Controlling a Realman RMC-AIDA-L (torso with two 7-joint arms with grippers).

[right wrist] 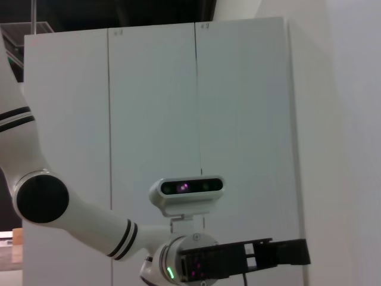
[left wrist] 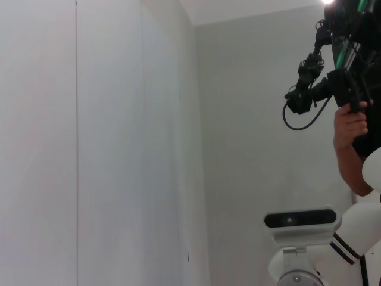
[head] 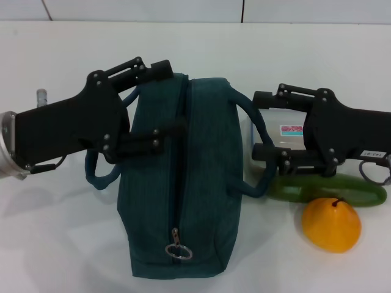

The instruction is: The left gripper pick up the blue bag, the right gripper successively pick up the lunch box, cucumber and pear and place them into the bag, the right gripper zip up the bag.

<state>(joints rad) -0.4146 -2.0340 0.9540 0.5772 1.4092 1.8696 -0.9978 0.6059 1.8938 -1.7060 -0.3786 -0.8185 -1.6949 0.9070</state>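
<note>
The blue bag [head: 183, 183] lies on the white table [head: 55, 244], zipper open, ring pull [head: 178, 251] at its near end. The left gripper [head: 165, 101] has its jaws spread over the bag's far end, one finger above the left handle [head: 101, 174]. The right gripper [head: 261, 125] is open well above the lunch box [head: 281, 131], with nothing between its fingers. Next to the box lies the cucumber [head: 330, 189], with the pear [head: 331, 224] touching it. Only the head view shows these; the wrist views show walls, the other arm's wrist camera [right wrist: 186, 189] and a person's hand [left wrist: 351, 128].
</note>
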